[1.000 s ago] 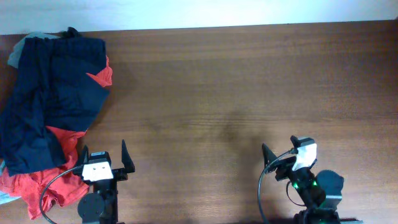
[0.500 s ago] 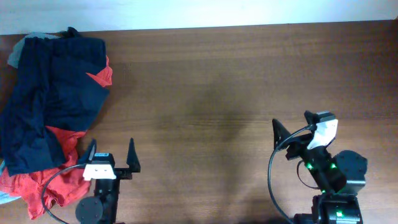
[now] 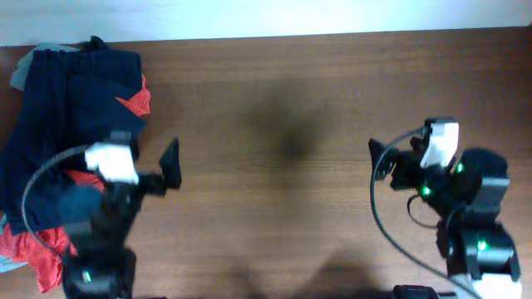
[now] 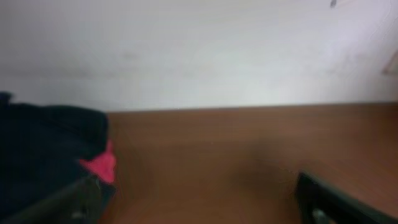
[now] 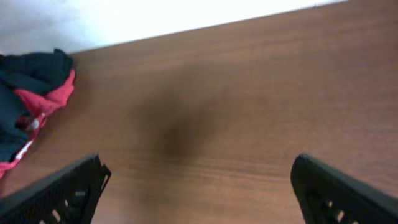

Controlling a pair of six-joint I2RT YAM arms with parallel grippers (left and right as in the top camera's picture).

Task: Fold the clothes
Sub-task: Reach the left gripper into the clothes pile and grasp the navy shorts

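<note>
Above the middle of the table, left claw (image 4: 202,202) and right claw (image 5: 199,193) both stand released, holding nothing. Judged step: approach, no fold begun. The next move calls for grasping a hem. Clothes (image 3: 66,108) lie heaped at the far-left corner, just beside the left claw and well apart from the right.

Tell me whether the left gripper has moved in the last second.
Yes. The left gripper has moved away from the table's near edge, up alongside the navy garment.
</note>
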